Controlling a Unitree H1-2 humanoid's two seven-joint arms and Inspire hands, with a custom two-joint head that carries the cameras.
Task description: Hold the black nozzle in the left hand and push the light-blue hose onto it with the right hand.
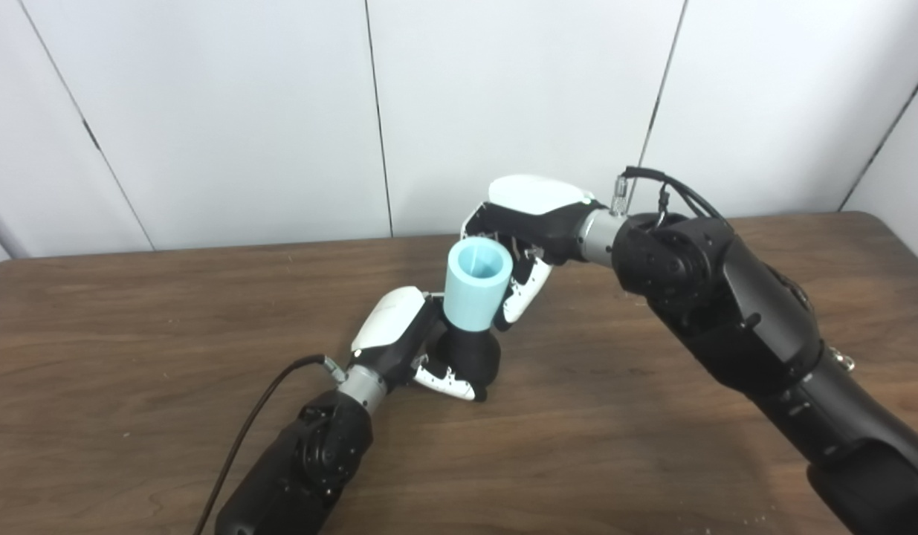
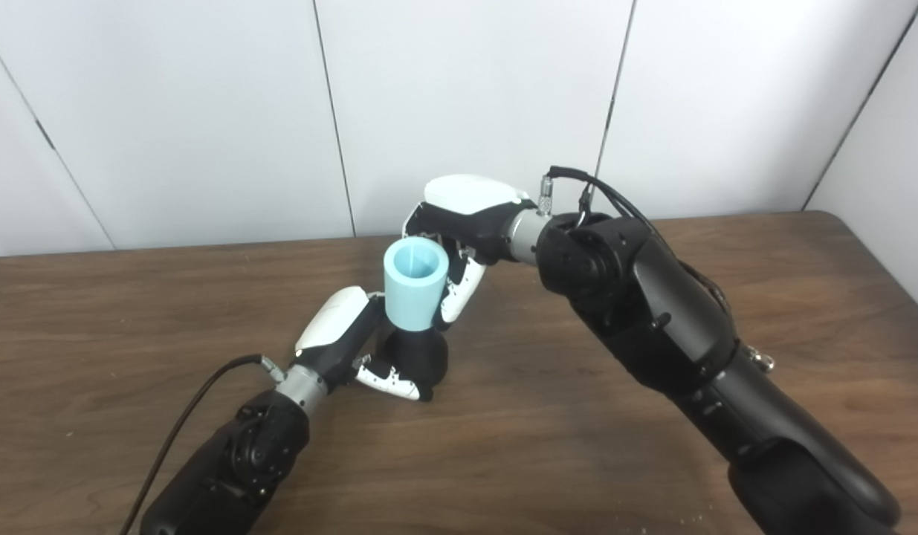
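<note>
A black nozzle [image 1: 470, 355] stands on the brown table [image 1: 131, 312] near its middle, and my left hand [image 1: 410, 342] is shut on its base from the left. A short light-blue hose [image 1: 475, 284] sits upright on top of the nozzle, its open end facing up. My right hand [image 1: 529, 238] comes in from the right and is shut on the hose, fingers behind and to its right. The joint between hose and nozzle is partly hidden by the fingers.
A white panelled wall [image 1: 280, 111] rises behind the table's far edge. A black cable [image 1: 250, 423] runs along my left forearm. The large black right arm [image 1: 734, 319] crosses the table's right half.
</note>
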